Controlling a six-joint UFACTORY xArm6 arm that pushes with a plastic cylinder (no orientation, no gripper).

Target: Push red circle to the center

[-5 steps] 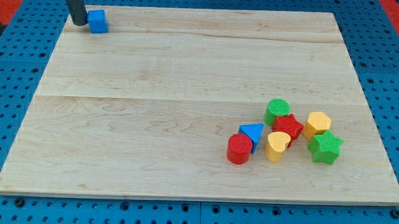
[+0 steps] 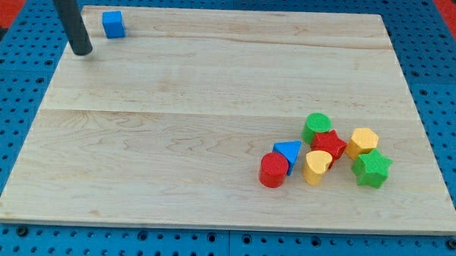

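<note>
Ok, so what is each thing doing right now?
My tip: on the board's top-left corner, apart from the blue cube.
Blue cube: alone, near the top edge.
Red circle: upright, touching the blue triangle.
Red star: mid-cluster.
Green circle: behind the star.
Yellow heart: front.
Yellow hexagon: right.
Green star: rightmost.

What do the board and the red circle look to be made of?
Board: pale wood with a smooth matte finish, going by the visible grain and the plank seams. Red circle: probably plastic, possibly 3D-printed, since the colour is uniform and the top finely textured. My tip is far off, near the view's top left.
</note>
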